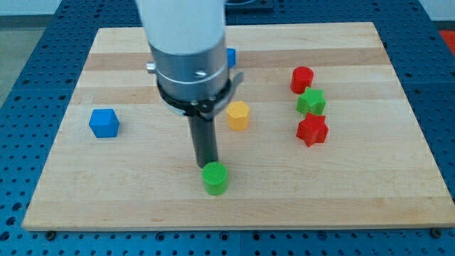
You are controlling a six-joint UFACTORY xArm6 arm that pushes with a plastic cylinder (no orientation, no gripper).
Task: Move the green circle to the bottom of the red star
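Observation:
The green circle (pixel 215 178) is a short green cylinder near the view's bottom, left of centre. The red star (pixel 311 131) lies at the view's right, well apart from the circle and higher up. My tip (pixel 207 166) is the lower end of the dark rod and stands right at the circle's upper left edge, touching or almost touching it.
A green star (pixel 311 102) sits just above the red star, and a red cylinder (pixel 302 79) above that. A yellow hexagon block (pixel 238 114) lies right of the rod. A blue cube (pixel 104 122) is at the left. A blue block (pixel 231 57) peeks from behind the arm.

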